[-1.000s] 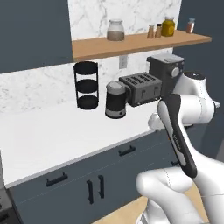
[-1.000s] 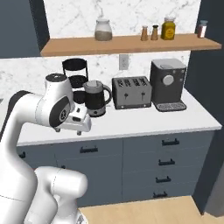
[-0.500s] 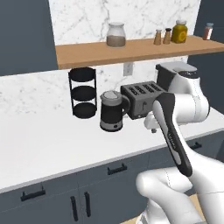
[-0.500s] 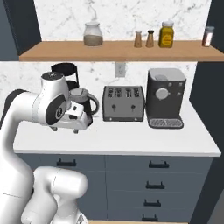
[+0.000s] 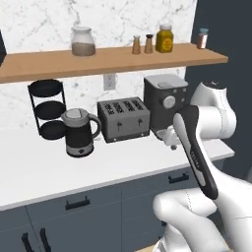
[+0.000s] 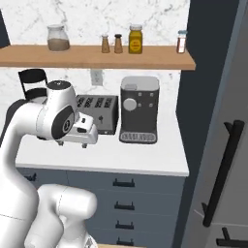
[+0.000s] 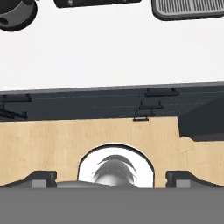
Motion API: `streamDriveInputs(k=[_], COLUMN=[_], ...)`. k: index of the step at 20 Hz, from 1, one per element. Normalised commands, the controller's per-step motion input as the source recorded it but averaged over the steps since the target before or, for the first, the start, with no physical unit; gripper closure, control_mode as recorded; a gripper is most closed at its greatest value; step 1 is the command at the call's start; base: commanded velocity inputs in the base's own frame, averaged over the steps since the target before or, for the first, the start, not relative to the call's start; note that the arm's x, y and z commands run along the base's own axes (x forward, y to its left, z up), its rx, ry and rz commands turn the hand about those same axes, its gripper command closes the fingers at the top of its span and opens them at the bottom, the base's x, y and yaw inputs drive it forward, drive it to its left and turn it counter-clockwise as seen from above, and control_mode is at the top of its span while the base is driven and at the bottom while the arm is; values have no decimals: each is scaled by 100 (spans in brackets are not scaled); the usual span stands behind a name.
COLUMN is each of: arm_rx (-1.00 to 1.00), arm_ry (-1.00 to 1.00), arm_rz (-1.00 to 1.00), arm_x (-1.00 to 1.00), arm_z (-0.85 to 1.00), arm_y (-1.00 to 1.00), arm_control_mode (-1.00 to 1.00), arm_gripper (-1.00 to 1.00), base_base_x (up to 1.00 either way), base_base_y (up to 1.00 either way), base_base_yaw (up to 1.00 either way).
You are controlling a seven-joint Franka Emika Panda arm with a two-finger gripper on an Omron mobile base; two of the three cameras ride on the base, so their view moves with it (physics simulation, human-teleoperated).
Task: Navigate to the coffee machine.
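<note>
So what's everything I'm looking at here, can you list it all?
coffee machine: one, dark grey, on the counter's right end, beside the toaster.
toaster: one, grey, four slots, left of the coffee machine.
kettle: one, black and silver, left of the toaster.
tiered rack: one, black, against the wall behind the kettle.
jars and shakers: five, mixed colours, along the wooden shelf.
counter: one, white, over dark drawers.
gripper: one, dark tips, held over the floor before the cabinets; open or shut unclear.
</note>
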Motion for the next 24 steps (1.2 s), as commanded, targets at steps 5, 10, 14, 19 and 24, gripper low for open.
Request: streamDriveInputs(k=[5, 10, 14, 19, 24], arm_rx=[0, 0, 0, 0, 0], arm_ry=[0, 0, 0, 0, 0], arm_rz=[0, 0, 0, 0, 0], arm_x=[0, 0, 0, 0, 0], arm_z=[0, 0, 0, 0, 0], arm_y=[0, 0, 0, 0, 0], arm_control_mode=[100, 100, 100, 100, 100], arm_gripper=[-100, -100, -100, -100, -100], base_base_x=[38, 57, 51, 28, 37], base_base_y=[-60, -20, -41, -60, -36], base_base_yaw=[13, 10, 7, 3, 3])
